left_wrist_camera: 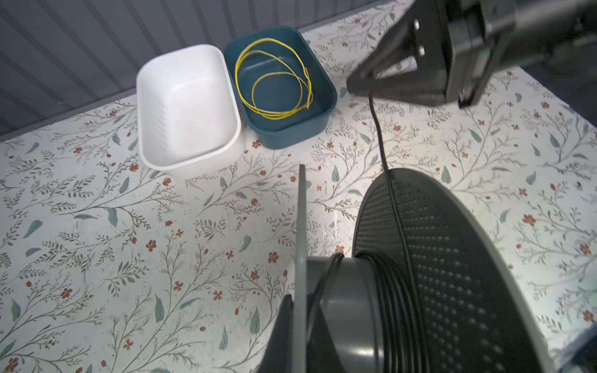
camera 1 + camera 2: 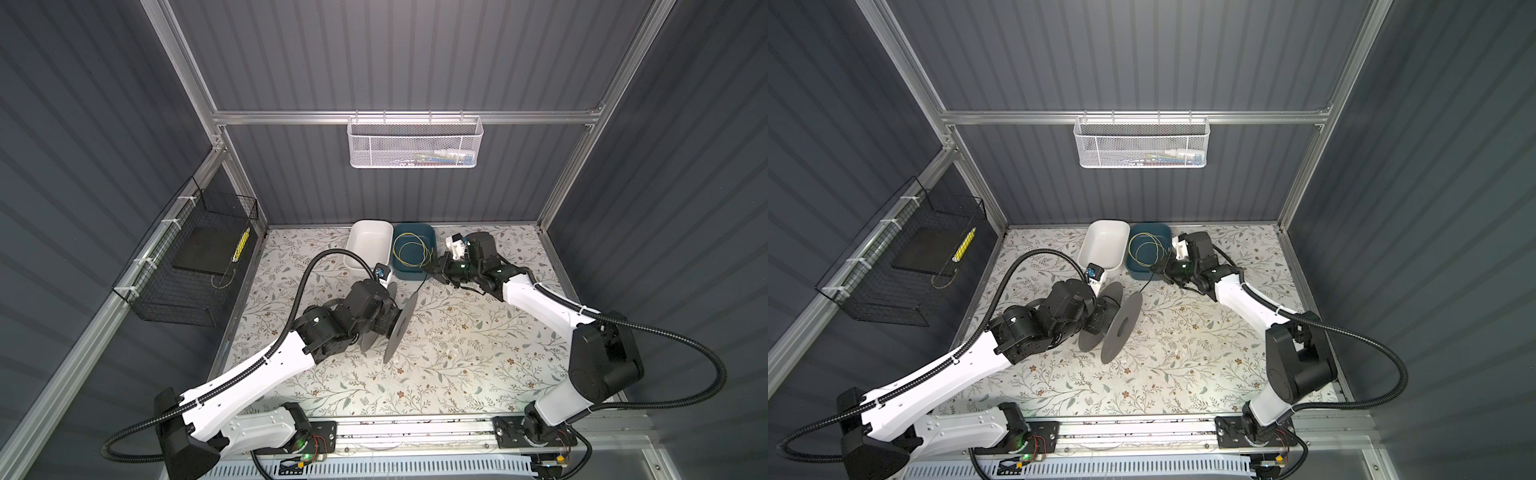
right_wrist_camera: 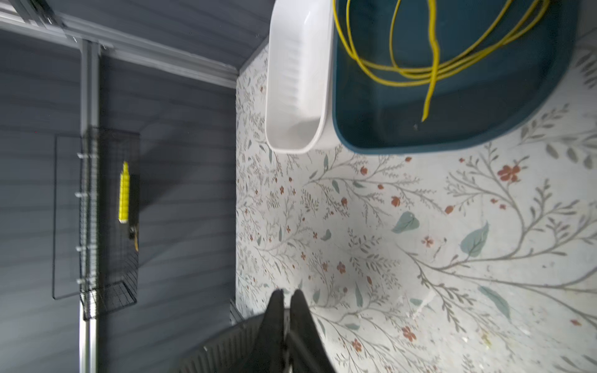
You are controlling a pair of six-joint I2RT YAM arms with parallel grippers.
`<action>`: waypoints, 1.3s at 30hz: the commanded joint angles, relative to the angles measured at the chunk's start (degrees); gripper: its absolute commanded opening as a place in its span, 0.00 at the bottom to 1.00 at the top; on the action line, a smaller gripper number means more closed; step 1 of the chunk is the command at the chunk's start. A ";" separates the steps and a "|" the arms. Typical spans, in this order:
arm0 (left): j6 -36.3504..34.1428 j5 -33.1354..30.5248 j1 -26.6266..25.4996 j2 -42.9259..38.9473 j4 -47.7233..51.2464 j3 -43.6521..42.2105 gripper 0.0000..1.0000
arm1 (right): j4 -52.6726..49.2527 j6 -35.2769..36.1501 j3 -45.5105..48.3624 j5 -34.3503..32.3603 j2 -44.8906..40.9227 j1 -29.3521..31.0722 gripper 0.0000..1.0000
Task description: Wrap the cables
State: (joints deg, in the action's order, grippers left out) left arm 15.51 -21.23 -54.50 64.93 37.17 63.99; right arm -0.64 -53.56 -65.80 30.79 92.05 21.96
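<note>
Thin black cable [image 1: 380,139] strung from tool to reel above the floral bench [image 1: 129,258].
The right tool [image 1: 357,84] is closed, pinching the cable at its tips; from there it runs to the grey round-flanged plastic reel [image 1: 452,274], several turns wound on the hub. The left tool [image 1: 300,319] is clamped on that reel's thin flange.

Open floral worktop [image 2: 457,365] stretches bare along the near side, between the two arms. At the back, a white tub [image 2: 370,245] and a blue tub [image 2: 409,272] stand touching. A grey spool [image 2: 401,328] stands left of the middle. A thin black cable [image 1: 379,135] stretches from it to the right pincer [image 1: 355,85], crossing the gap between them.
</note>
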 commanded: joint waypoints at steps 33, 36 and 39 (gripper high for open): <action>7.05 1.50 -0.52 -0.14 -1.12 14.20 0.00 | 11.66 -4.73 18.36 -11.98 -3.58 1.35 0.00; 7.37 -1.68 -0.45 0.63 -3.28 15.75 0.00 | 13.89 -7.40 21.30 -13.48 -4.79 3.75 0.03; 6.76 -2.80 -0.39 1.55 -5.45 16.52 0.00 | 16.39 -10.19 23.86 -13.03 -5.79 4.89 0.04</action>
State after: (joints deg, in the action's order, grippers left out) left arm 20.67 -20.86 -54.72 66.67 39.03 76.97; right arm 12.43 -60.45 -43.75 20.71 87.11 26.26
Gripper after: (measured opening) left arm 0.084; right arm 0.050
